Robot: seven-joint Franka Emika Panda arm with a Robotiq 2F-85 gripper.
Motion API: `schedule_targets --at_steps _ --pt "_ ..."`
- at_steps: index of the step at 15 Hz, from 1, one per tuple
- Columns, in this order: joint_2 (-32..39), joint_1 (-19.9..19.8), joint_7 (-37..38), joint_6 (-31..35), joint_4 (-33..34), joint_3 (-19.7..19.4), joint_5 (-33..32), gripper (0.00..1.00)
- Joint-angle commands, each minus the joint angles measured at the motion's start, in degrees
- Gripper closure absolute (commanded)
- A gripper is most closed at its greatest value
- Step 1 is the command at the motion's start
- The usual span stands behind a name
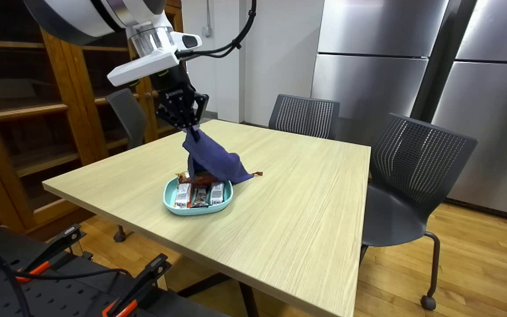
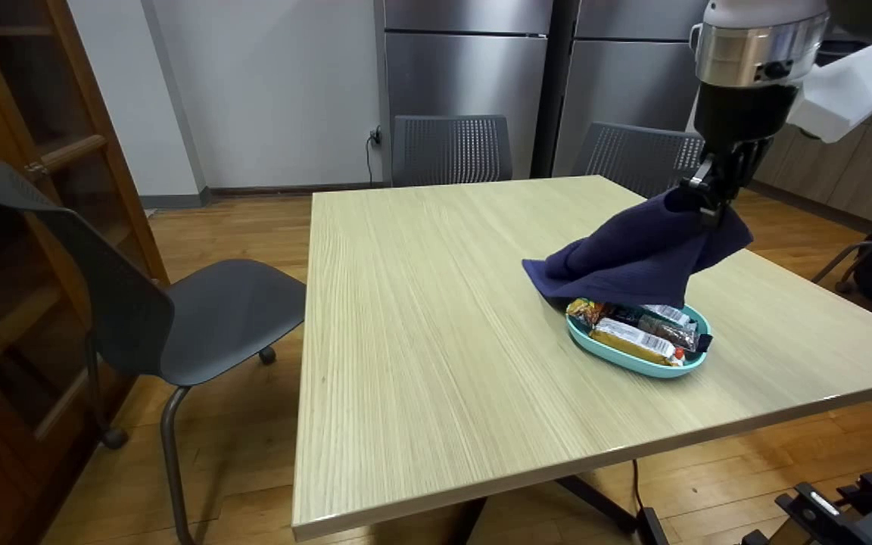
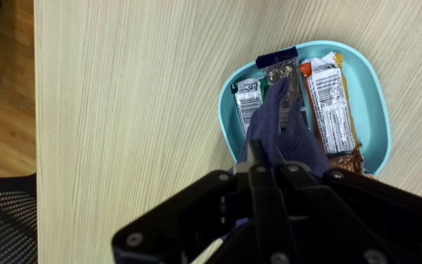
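My gripper (image 1: 193,131) is shut on a dark blue cloth (image 1: 220,158), pinched near one end. In both exterior views the cloth hangs in folds from the fingertips, its lower part reaching the table beside a light teal tray (image 2: 629,365) and hiding the tray's far side. Wrapped snack bars lie in the tray. The wrist view shows a white-labelled bar (image 3: 332,106), a dark-wrapped bar (image 3: 280,71) and a green-ended bar (image 3: 247,99), with a brown wrapper (image 3: 346,161) lower down. A small reddish wrapper end (image 1: 257,173) pokes out past the cloth's lower corner.
The tray stands on a pale wooden table (image 2: 421,341). Grey chairs stand around it, including a side chair (image 2: 232,318) and a far chair (image 1: 304,115). A black stand with orange-handled clamps (image 1: 137,286) is close to the table's near edge. Wooden cabinets (image 1: 55,132) stand behind.
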Motion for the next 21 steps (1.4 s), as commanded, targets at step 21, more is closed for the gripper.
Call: schedule_targets --at_steps 21 --pt "10.7 -2.1 5.8 -15.2 6.2 0.5 -2.5 0.99"
